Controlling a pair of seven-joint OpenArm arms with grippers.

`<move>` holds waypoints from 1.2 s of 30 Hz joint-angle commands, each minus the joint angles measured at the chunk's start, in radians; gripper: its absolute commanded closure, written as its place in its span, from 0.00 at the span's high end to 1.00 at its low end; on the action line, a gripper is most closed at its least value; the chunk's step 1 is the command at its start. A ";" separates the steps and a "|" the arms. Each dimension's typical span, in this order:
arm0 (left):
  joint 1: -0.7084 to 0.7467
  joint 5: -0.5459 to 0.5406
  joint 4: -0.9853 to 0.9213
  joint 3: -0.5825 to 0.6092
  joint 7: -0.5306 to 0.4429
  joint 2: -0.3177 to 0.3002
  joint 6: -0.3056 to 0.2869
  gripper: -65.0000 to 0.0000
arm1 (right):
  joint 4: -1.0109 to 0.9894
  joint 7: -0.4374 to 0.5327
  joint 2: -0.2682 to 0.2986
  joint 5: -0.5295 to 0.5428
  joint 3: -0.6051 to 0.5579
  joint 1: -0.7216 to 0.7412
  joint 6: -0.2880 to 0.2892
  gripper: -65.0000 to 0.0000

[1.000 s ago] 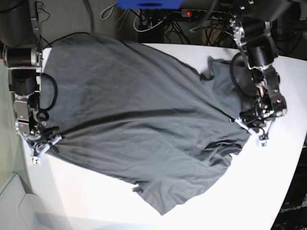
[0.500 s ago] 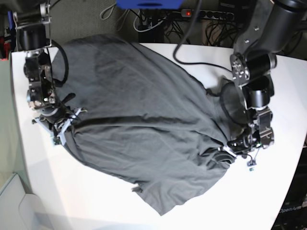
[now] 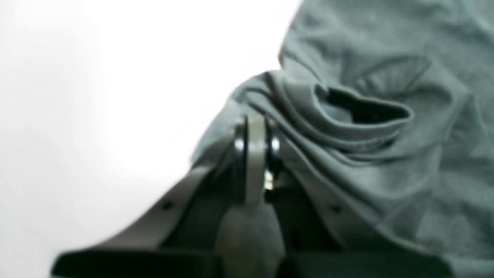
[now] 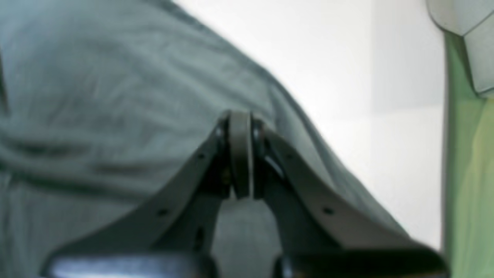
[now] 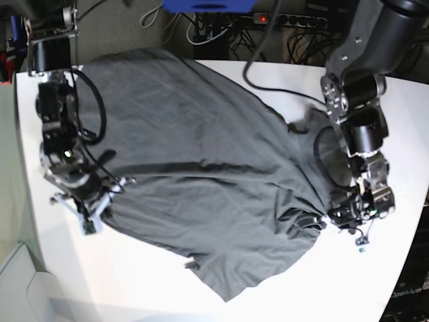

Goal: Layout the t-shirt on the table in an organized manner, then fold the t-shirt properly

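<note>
No container in any view; the only load is the t-shirt (image 5: 201,174), spread wrinkled over the white table (image 5: 120,282).

Orientation: the shirt's long axis runs diagonally in the base view, from the upper-left corner of the table down toward the lower right. One sleeve (image 5: 231,272) sticks out toward the lower edge of that view. The cloth bunches into tight folds at the right end (image 5: 301,221); the left half lies flatter with long shallow creases.

Left gripper (image 5: 330,219): jaws pinched together on the bunched cloth at the shirt's right end. The left wrist view shows the shut tips (image 3: 252,127) against a rolled, hemmed fold of grey fabric (image 3: 347,116), bare table to their left.

Right gripper (image 5: 100,194): jaws closed on the shirt's left edge. The right wrist view shows the tips (image 4: 239,123) pressed into the cloth, fabric filling the left side and bare table showing on the right.

Edges and room: the shirt's upper-left part reaches the table's far edge (image 5: 134,54). Bare tabletop lies along the lower left (image 5: 87,268) and the lower right (image 5: 348,282) of the base view. Cables and a power strip (image 5: 281,19) sit beyond the far edge.
</note>
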 commanded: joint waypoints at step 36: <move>0.499 -0.263 0.771 0.000 0.352 0.052 -0.001 0.01 | -1.100 0.395 -0.195 0.010 -0.200 0.512 -0.024 0.00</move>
